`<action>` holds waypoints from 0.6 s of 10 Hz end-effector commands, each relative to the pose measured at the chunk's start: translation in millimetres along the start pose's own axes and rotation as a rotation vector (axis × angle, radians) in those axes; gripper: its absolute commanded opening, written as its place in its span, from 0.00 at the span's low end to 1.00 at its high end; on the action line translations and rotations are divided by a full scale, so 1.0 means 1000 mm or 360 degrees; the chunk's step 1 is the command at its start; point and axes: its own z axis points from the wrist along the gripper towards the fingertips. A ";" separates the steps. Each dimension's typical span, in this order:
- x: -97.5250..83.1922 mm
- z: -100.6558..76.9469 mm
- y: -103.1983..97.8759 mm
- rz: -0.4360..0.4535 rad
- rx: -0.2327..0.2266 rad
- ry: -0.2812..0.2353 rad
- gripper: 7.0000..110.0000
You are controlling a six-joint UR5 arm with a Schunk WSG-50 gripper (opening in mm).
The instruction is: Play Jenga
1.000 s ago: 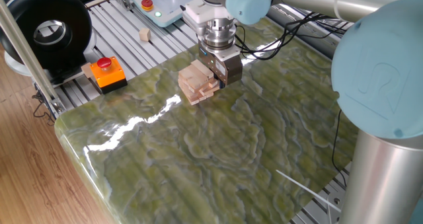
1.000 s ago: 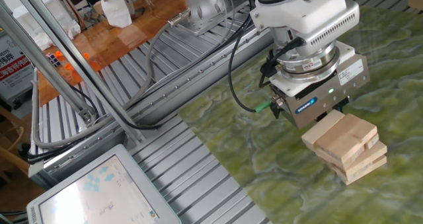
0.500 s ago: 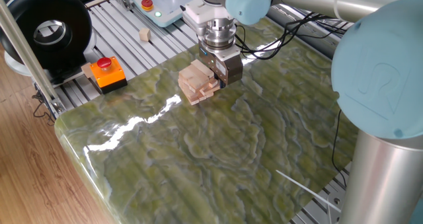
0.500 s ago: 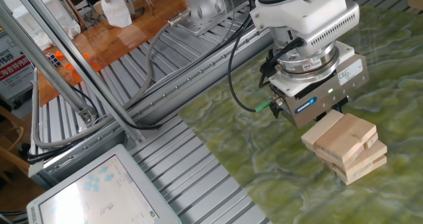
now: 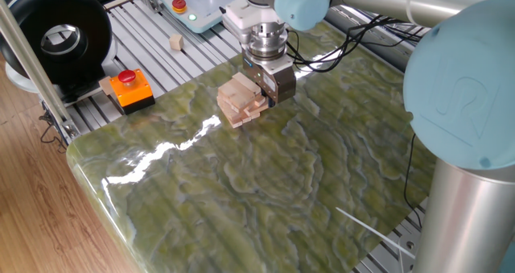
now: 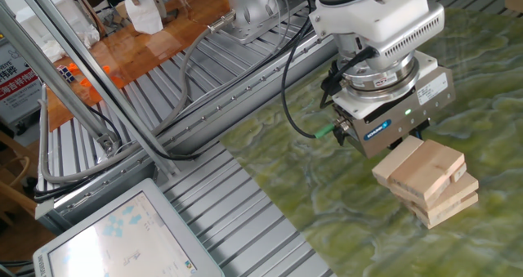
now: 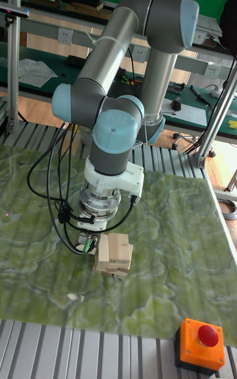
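Wooden Jenga (image 6: 426, 179) (gripper (image 6: 409, 138) fingertips hidden)

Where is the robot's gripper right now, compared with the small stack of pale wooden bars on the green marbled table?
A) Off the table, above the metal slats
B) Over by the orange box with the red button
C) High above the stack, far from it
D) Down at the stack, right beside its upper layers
D: in all three views the gripper sits low against the upper layers of the small stack of pale wooden bars on the green marbled table, far from the orange box with the red button.
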 end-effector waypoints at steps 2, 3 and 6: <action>0.002 -0.001 -0.001 0.0009 0.0004 0.0002 0.00; 0.001 -0.001 -0.001 0.0009 0.0004 -0.0001 0.00; -0.002 -0.001 -0.001 0.0018 0.0001 -0.0018 0.00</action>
